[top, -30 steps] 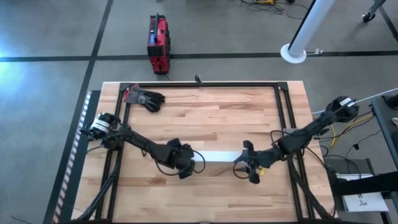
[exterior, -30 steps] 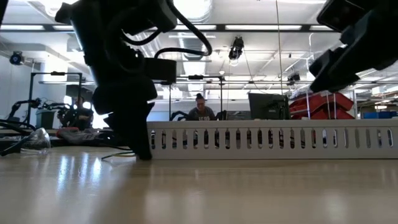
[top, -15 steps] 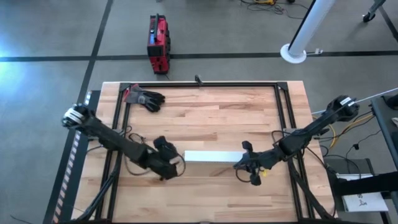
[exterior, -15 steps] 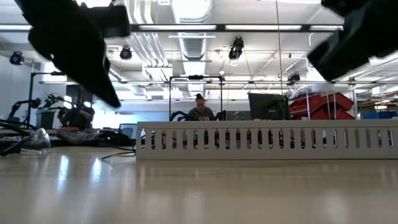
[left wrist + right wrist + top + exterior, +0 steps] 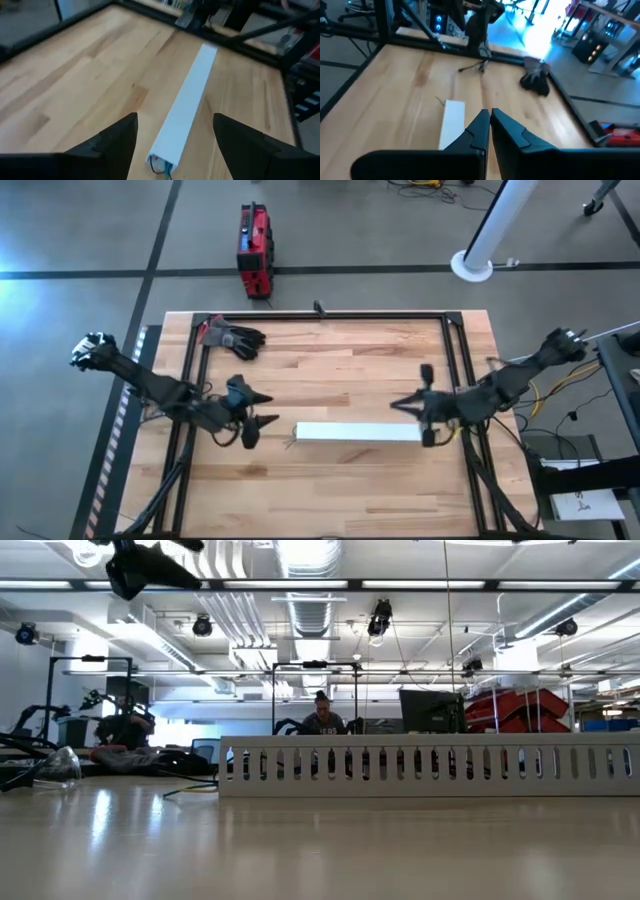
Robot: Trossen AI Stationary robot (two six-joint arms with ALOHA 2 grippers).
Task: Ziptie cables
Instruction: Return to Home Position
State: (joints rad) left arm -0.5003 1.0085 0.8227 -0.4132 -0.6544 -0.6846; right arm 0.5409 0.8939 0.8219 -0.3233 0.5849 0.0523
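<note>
Thin limp cables [image 5: 161,170], green and dark. Poke from the white duct [image 5: 190,100] at its left end, lower centre-left in high view.

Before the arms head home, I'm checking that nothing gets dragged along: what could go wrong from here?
1. Thin cables poke out of the white duct's end, right in front of the open left gripper; a low sweep could snag them.
2. The shut right gripper hangs near the duct's other end; a sideways brush might knock the duct askew.
</note>
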